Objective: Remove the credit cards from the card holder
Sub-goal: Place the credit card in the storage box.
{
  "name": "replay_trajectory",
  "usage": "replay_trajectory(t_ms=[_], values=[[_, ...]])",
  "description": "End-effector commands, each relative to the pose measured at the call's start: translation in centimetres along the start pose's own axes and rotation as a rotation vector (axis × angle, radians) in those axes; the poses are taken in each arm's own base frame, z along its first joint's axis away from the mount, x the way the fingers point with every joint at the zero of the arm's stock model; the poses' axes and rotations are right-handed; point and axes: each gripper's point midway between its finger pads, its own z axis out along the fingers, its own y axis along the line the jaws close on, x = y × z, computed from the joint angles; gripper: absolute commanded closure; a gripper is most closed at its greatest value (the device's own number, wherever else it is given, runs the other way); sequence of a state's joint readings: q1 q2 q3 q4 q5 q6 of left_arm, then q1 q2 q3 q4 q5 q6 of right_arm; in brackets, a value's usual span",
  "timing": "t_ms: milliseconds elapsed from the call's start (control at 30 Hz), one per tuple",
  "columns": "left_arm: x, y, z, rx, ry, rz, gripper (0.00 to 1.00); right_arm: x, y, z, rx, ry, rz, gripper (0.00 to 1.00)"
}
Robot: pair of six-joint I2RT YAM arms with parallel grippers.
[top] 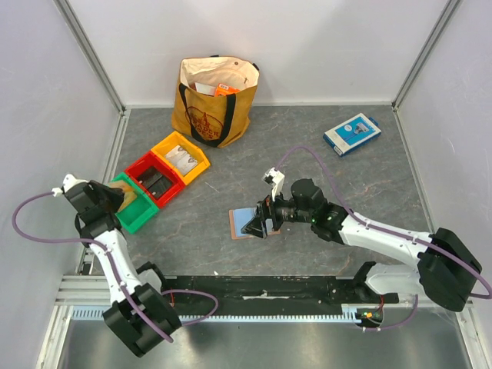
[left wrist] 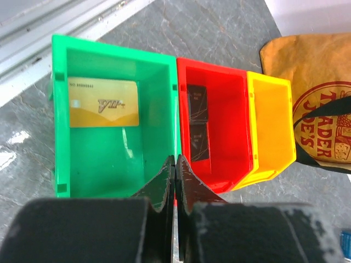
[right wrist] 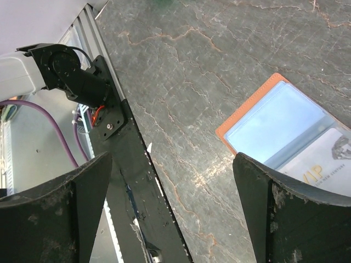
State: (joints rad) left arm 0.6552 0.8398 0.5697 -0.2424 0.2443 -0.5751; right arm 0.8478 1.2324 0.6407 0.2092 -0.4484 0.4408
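Top view: the base rail (top: 261, 290) runs along the 6 o'clock edge of the table (top: 231, 165), with the left arm rising at 7 o'clock and the right arm at 5 o'clock.

Right gripper (top: 257, 223) (right wrist: 171, 164): reaches toward 9 o'clock over the table centre. Its jaws are spread wide and there is nothing between them.

Holder (top: 243, 224) (right wrist: 274, 118): lies open and flat just toward 6 o'clock from the centre, pale blue lining up, orange-tan border showing. Its 3 o'clock part sits under the right gripper; contact cannot be judged. A white card (right wrist: 329, 156) printed "VIP" sits inside its clear pocket, partly hidden by one finger.

Left gripper (top: 123, 198) (left wrist: 175, 164): hangs at 9 o'clock above the green bin (top: 137, 217) (left wrist: 109, 159). Its fingers are pressed together and grip a thin card, seen edge-on; in the wrist view they hang over the wall shared with the red bin (top: 154, 178) (left wrist: 219, 109).

Gold card (left wrist: 104, 102): lies flat in the green bin against its far wall, "VIP" uppermost.

The red bin holds two dark pieces (left wrist: 197, 123). The yellow bin (top: 180, 157) (left wrist: 271, 126) adjoins it toward 12 o'clock.

Bag (top: 215, 100) (left wrist: 318, 109): stands at 11 o'clock against the back wall.

Box (top: 352, 134), blue and white: lies at 2 o'clock, well apart from the holder.
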Motion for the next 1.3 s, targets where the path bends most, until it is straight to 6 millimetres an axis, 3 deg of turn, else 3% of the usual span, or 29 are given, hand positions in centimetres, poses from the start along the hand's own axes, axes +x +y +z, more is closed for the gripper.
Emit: replay_trajectory(t_ms=[0, 67, 267, 433, 1033, 1133, 1267], values=[[-1.4, 0.7, -0.2, -0.048, -0.012, 0.102, 0.98, -2.3, 0.8, -0.4, 0.01, -0.055, -0.081, 0.02], [-0.7, 2.1, 0.3, -0.109, 0.016, 0.075, 0.98, -2.4, 1.0, -0.5, 0.006, -0.057, -0.085, 0.02], [0.1, 1.2, 1.8, -0.033, 0.056, 0.074, 0.98, -2.2, 0.6, -0.4, 0.019, -0.055, -0.096, 0.02], [1.9, 2.1, 3.0, -0.039, 0.115, 0.023, 0.98, -2.3, 0.6, -0.5, 0.02, -0.054, -0.109, 0.02], [5.1, 3.1, 3.6, -0.113, 0.172, -0.038, 0.92, -2.3, 0.5, -0.5, 0.025, -0.052, -0.124, 0.02], [4.8, 3.6, 3.2, -0.152, 0.137, -0.038, 0.87, -2.2, 0.4, -0.5, 0.028, -0.051, -0.127, 0.02], [4.6, 4.2, 2.7, -0.201, 0.146, -0.023, 0.69, -2.3, 0.5, -0.6, 0.027, -0.053, -0.127, 0.02]])
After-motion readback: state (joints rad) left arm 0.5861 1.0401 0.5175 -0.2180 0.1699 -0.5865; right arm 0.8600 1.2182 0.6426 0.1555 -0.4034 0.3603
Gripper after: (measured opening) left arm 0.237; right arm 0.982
